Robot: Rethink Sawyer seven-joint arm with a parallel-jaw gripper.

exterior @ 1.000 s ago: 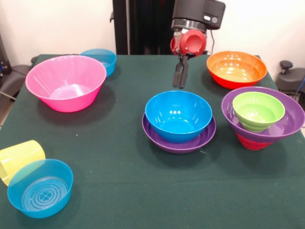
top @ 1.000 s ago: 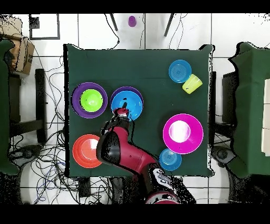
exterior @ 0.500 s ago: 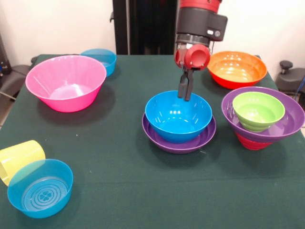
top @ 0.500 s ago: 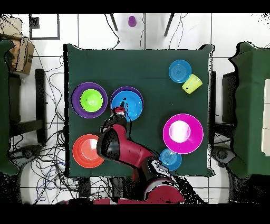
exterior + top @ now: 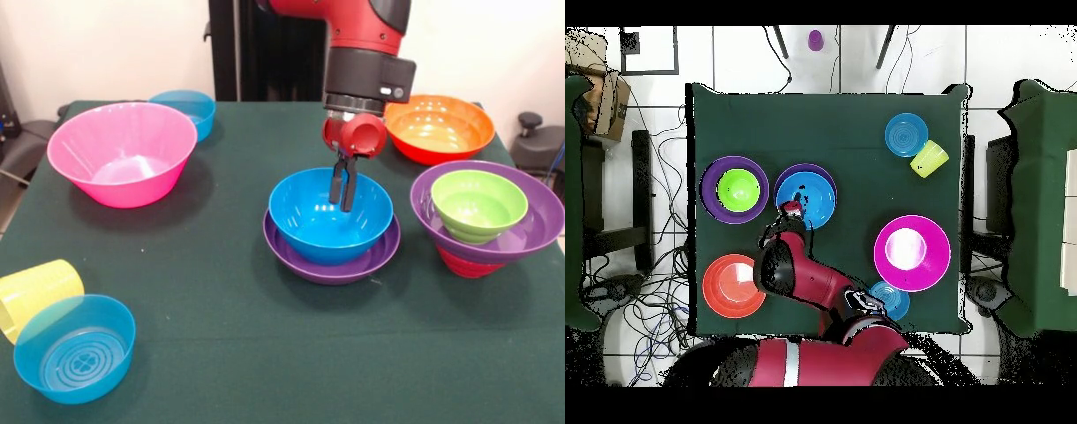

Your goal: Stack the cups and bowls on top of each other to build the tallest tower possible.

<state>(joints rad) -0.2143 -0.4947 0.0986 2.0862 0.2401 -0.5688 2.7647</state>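
Observation:
My gripper (image 5: pixel 342 199) hangs with its narrow black fingers close together, tips inside the far part of the blue bowl (image 5: pixel 327 221); it also shows in the overhead view (image 5: pixel 793 210). The blue bowl sits in a wide purple bowl (image 5: pixel 331 265). To the right, a green bowl (image 5: pixel 477 205) sits in another purple bowl (image 5: pixel 538 225) set in a red bowl (image 5: pixel 465 263). The orange bowl (image 5: pixel 437 128) stands behind them. The large pink bowl (image 5: pixel 122 152) is at the left. A ribbed yellow cup (image 5: pixel 35 291) lies on its side against a translucent blue bowl (image 5: pixel 75 349).
A second translucent blue bowl (image 5: pixel 187 108) stands at the far left corner behind the pink bowl. A small purple thing (image 5: pixel 815 40) lies on the floor beyond the table in the overhead view. Chairs stand beside the table (image 5: pixel 221 353) on both sides.
My gripper has moved down from above the blue bowl, so its fingertips now hang inside that bowl. The bowls and the cup have not moved.

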